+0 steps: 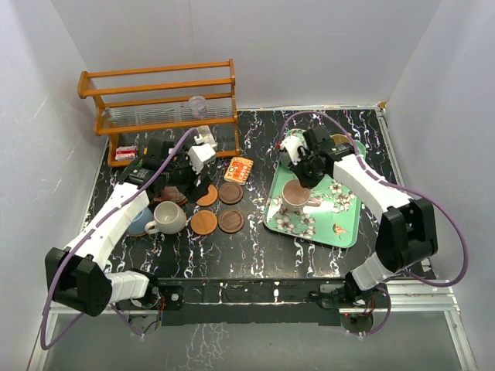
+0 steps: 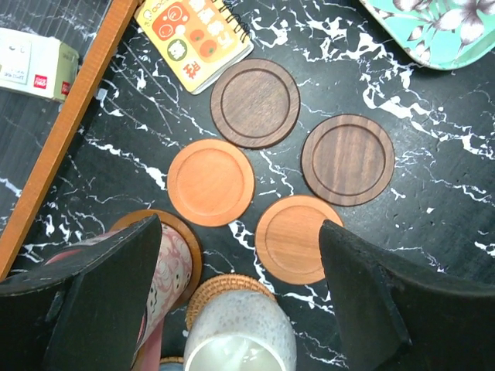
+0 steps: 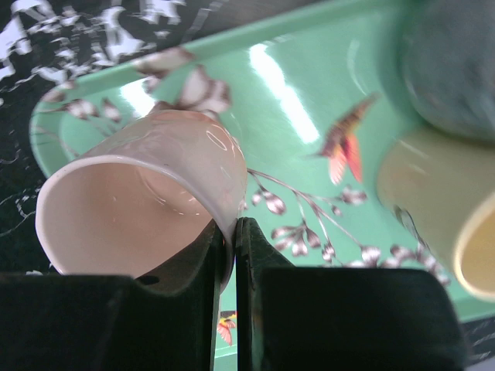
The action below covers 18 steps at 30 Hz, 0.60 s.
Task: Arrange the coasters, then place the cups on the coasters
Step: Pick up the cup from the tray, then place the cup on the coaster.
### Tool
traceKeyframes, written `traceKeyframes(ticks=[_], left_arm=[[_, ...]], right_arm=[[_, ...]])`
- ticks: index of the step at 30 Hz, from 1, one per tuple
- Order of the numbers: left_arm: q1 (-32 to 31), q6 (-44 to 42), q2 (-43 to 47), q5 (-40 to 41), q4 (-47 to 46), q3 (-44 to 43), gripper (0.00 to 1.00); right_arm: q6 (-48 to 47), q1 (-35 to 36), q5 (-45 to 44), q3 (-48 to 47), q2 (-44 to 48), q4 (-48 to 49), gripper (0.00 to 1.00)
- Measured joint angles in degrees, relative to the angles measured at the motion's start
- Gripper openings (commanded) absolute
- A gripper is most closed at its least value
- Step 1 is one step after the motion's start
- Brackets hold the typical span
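Note:
Four bare wooden coasters lie in a cluster: two dark (image 2: 254,102) (image 2: 347,159) and two orange (image 2: 210,182) (image 2: 300,238). My left gripper (image 2: 247,309) hangs open above them, near a speckled off-white cup (image 2: 240,332) standing on a woven coaster (image 2: 224,287). Beside that, a marbled reddish cup (image 2: 176,267) stands on a brown coaster (image 2: 189,239). On the green tray (image 3: 309,108), my right gripper (image 3: 232,247) is shut on the rim of a tilted pink cup (image 3: 147,193). From above, this right gripper (image 1: 304,179) is over the pink cup (image 1: 296,197).
A small orange patterned notebook (image 2: 193,35) lies beyond the coasters, next to the wooden rack (image 1: 158,97). A blue cup (image 1: 139,220) sits left of the off-white one (image 1: 168,218). On the tray, a yellowish cup (image 3: 456,224) and a grey one (image 3: 448,62) stand close to the pink cup.

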State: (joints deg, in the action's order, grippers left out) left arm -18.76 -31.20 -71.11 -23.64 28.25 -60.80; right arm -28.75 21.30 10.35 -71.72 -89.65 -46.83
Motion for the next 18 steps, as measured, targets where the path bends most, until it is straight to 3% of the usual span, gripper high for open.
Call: traceKeyframes(ticks=[8,18], left_arm=[[-3.5,7.1,-4.9,-2.0,-2.9,-1.5,0.79],[-6.7,25.9,-13.5,-4.4,-7.4,-16.9,0.74]], right_arm=[[11.6,-2.3,-2.4,1.4,4.3,6.0,0.0],[25.0,-1.8,-4.4,-4.9,5.6,15.9,0.0]])
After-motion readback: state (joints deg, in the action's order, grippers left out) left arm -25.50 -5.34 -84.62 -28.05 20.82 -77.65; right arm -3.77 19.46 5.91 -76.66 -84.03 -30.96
